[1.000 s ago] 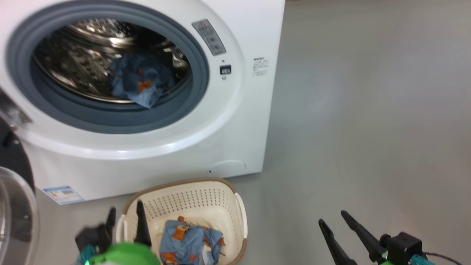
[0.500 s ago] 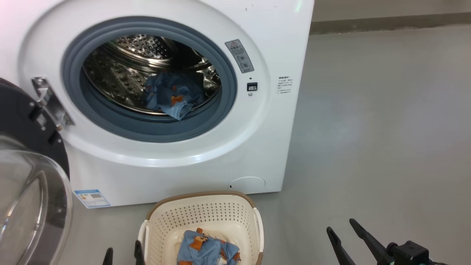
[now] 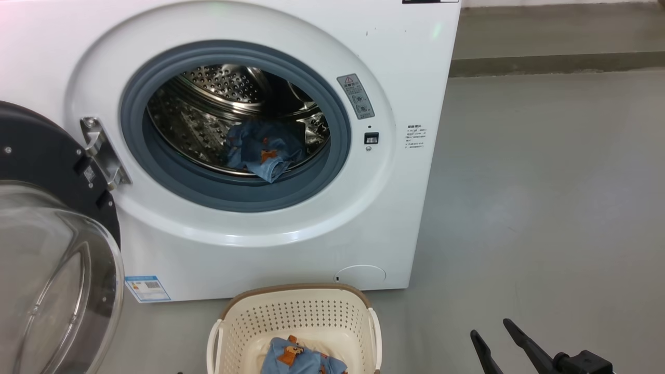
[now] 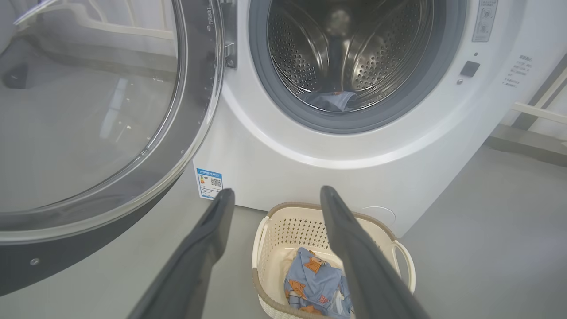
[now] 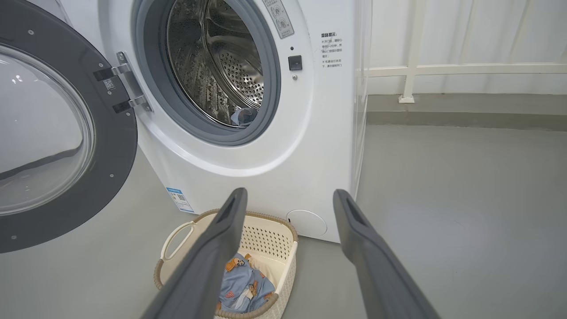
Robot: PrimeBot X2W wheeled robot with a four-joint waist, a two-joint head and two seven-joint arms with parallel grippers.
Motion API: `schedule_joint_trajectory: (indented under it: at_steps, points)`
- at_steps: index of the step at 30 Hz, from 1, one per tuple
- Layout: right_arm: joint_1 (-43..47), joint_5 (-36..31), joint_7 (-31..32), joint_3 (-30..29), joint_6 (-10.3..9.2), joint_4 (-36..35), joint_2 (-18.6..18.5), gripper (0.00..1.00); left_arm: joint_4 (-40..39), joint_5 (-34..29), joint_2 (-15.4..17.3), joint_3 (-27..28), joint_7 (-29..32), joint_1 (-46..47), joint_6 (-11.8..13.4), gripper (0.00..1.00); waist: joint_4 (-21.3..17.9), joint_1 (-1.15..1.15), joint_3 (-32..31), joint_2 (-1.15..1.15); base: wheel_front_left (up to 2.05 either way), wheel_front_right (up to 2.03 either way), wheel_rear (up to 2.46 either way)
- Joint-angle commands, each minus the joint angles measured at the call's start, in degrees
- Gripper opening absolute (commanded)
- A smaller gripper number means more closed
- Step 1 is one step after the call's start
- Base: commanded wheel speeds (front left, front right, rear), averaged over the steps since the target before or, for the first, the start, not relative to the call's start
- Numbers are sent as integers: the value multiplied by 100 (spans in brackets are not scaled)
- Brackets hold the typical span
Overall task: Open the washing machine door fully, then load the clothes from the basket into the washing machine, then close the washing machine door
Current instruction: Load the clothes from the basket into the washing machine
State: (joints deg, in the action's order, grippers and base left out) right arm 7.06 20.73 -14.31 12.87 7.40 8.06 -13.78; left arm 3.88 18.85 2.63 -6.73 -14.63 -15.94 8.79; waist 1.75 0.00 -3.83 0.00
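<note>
Head view: the door (image 3: 47, 156) stands swung wide at 9 o'clock of the washer (image 3: 415, 208), so the drum (image 3: 223, 88) mouth is free for loading. One garment (image 3: 262, 153) lies inside, at the drum's 6 o'clock. The basket (image 3: 291, 311) sits on the floor (image 3: 545, 208) at the washer's 6 o'clock, near the opening, which should keep each carry short. The clothes (image 3: 301, 361) in it are a small bundle. The right pincer (image 3: 492, 331) hovers at 5 o'clock, spread and empty.

Left wrist view: the left pincer (image 4: 277, 191) is spread, holding nothing. It points nearly level above the basket, the bundle lying toward 5 o'clock.

Right wrist view: the spread fingers frame the basket at 6 o'clock. The door hangs at 9 o'clock, apart from the opening. Loading looks partly done.
</note>
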Motion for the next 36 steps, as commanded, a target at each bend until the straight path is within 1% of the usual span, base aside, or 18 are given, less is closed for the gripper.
schedule_joint_trajectory:
  at_steps: [1,6,19,23,28,32,35,36]
  points:
    - [-45,-47,-69,71,9,-137,-54,100,-171,-46,25,227,-37,60,-7,100,2,0,-24,0,0,0,0]
    - [-28,-72,-69,29,9,-164,-31,100,-244,-28,25,315,-37,-54,7,100,-31,0,-26,0,0,0,0]
    - [-52,-99,-69,4,9,-234,-2,100,-325,1,25,308,-37,-82,83,100,-85,0,127,0,0,0,0]
    - [-113,-67,-69,75,9,-260,-9,100,-18,49,25,84,-37,65,72,100,-214,0,323,0,0,0,0]
    - [-240,21,-69,138,9,-305,-44,100,540,171,25,-254,-37,509,177,100,-400,0,735,0,0,0,0]
    - [-470,122,-69,213,9,-358,-78,100,1293,571,25,-648,54,1151,281,100,-615,0,1227,0,0,0,0]
    - [-687,206,-69,257,9,-407,-94,100,1898,880,25,-853,353,1691,348,100,-802,0,1630,0,0,0,0]
    - [-763,234,-69,278,9,-421,-106,100,2060,998,25,-892,453,1877,332,100,-863,0,1768,0,0,0,0]
